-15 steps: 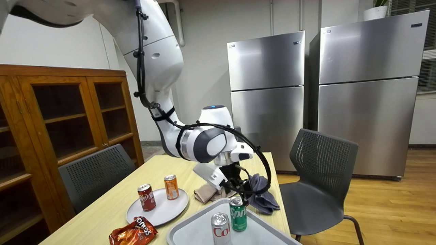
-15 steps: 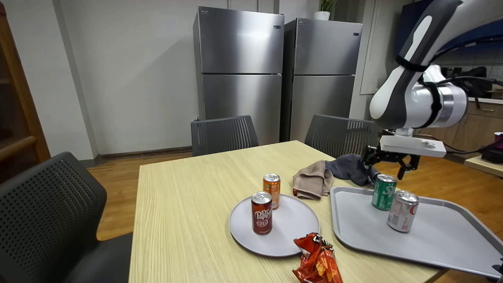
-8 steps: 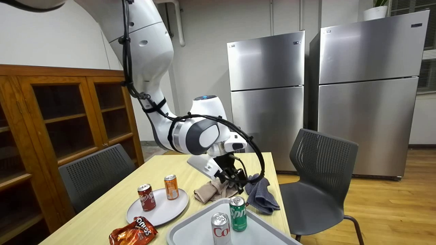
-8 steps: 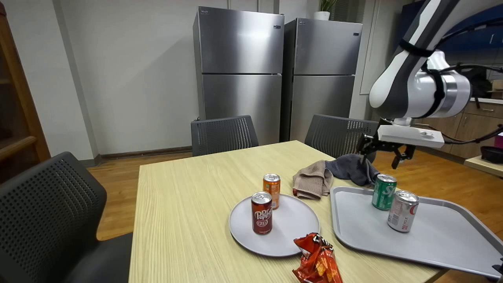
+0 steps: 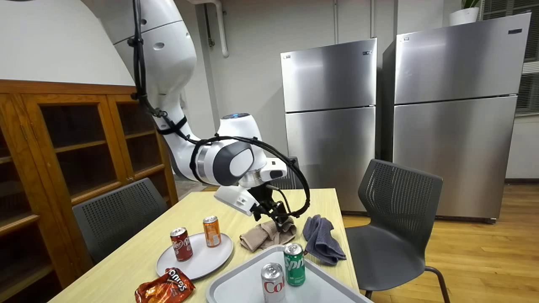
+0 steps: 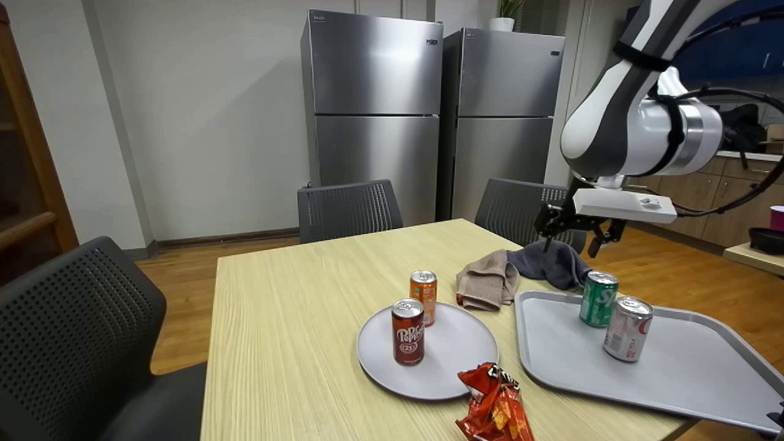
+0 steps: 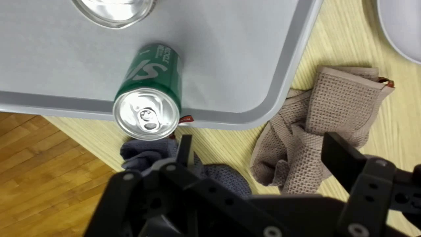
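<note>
Jaws apart, empty; my gripper (image 7: 260, 145) hangs beside tray (image 7: 227, 118). Descending off-centre might bunch brown towel (image 7: 345, 102).

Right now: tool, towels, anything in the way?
Tool open, holding nothing. Brown towel and dark blue towel bunched on the table below. Sprite can upright on the tray close by, possibly in the way.
</note>
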`<action>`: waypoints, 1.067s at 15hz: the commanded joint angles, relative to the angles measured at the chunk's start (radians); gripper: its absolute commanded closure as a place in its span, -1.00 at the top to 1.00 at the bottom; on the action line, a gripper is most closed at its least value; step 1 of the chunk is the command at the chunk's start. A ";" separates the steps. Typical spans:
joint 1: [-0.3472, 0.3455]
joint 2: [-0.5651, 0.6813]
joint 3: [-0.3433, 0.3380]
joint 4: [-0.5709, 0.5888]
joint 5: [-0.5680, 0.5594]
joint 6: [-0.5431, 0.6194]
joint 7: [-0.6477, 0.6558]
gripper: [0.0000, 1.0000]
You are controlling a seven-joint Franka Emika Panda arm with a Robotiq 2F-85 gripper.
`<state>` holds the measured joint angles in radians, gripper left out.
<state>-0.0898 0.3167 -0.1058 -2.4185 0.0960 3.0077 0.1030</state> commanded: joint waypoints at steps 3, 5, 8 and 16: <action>0.024 -0.039 0.051 -0.016 -0.014 -0.012 -0.040 1.00; 0.032 -0.007 0.041 0.000 -0.008 -0.003 -0.014 1.00; 0.039 -0.007 0.053 0.000 -0.010 -0.003 -0.027 1.00; 0.048 -0.003 0.040 0.004 -0.025 0.012 -0.031 1.00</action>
<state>-0.0538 0.3116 -0.0506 -2.4184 0.0892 3.0075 0.0647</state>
